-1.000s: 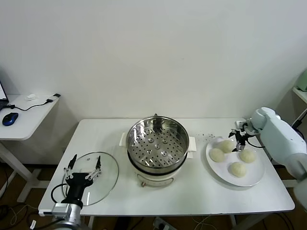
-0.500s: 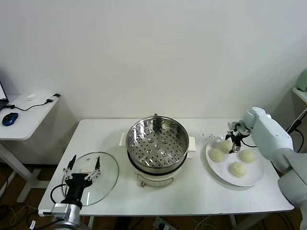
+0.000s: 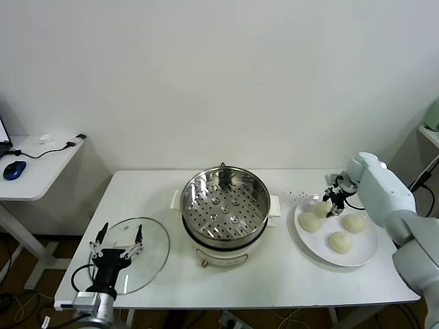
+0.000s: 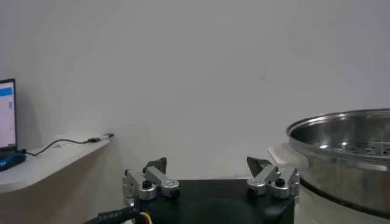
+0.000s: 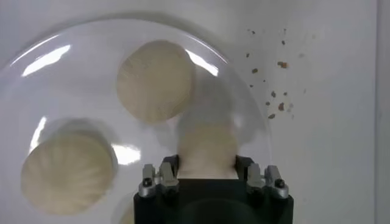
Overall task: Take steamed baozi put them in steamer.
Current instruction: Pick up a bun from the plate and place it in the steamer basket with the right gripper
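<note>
Head view, far left: side desk (image 3: 38, 161) with a blue mouse (image 3: 14, 169) and a cable.

Lower left of frame: left hand (image 3: 119, 244) parked over the glass lid (image 3: 147, 257), which lies flat on the white table (image 3: 240, 281). Its fingers (image 4: 151, 179) are spread wide with nothing between them. The left wrist view shows the same gap, with the steamer wall (image 4: 347, 158) off to the right of that picture.

Centre of frame: steamer (image 3: 225, 209) on its white base, uncovered. The perforated tray floor is visible with no buns on it.

Right of frame: white plate (image 3: 367, 250) with all four steamed baozi (image 3: 341, 241) on it. One bun sits at the plate's left edge, one at lower centre, one at right and one at the upper left. A few dark crumbs (image 3: 296, 192) lie on the table between steamer and plate.

Right hand (image 3: 333, 199) is down at the upper-left bun (image 3: 321, 208). In the right wrist view that bun (image 5: 206, 149) sits between the two fingers (image 5: 159, 178), with the hand (image 5: 207, 180) straddling it. The fingers are clamped on it. Two other buns show in that same view, both clear of the hand.
</note>
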You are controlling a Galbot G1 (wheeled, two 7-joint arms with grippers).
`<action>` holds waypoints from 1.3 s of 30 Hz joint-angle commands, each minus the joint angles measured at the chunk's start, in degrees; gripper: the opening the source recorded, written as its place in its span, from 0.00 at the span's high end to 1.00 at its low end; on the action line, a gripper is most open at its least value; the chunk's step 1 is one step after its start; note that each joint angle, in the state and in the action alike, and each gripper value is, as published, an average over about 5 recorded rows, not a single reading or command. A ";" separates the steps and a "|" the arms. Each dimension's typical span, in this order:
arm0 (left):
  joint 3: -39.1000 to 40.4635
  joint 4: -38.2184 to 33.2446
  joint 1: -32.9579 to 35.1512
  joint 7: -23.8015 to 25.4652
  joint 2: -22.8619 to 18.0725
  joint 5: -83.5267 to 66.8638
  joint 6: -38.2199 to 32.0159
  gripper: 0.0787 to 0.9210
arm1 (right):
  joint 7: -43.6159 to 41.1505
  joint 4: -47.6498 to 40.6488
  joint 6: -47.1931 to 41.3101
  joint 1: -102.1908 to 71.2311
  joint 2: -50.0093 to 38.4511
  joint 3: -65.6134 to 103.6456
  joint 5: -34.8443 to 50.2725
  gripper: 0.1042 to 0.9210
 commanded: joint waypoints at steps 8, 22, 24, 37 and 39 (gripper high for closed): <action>-0.50 -0.85 1.41 0.19 -0.09 -0.19 -0.22 0.12 | -5.09 23.39 2.26 16.26 -9.94 -27.13 20.80 0.39; 0.21 -1.64 3.15 0.24 -0.75 0.19 -0.31 0.12 | -1.54 50.16 18.91 38.70 -0.14 -45.99 19.41 0.38; 0.26 -1.73 3.39 0.18 -0.67 0.19 -0.29 0.12 | -0.48 51.71 20.60 36.94 1.87 -45.05 16.09 0.38; 0.12 -2.67 4.22 -0.51 -0.50 0.03 -0.08 0.12 | 2.77 45.72 26.68 20.48 13.91 -38.10 -3.99 0.38; 0.10 -2.70 4.43 -0.47 -0.54 0.04 -0.12 0.12 | 2.95 43.62 26.91 18.78 15.08 -37.55 -5.48 0.38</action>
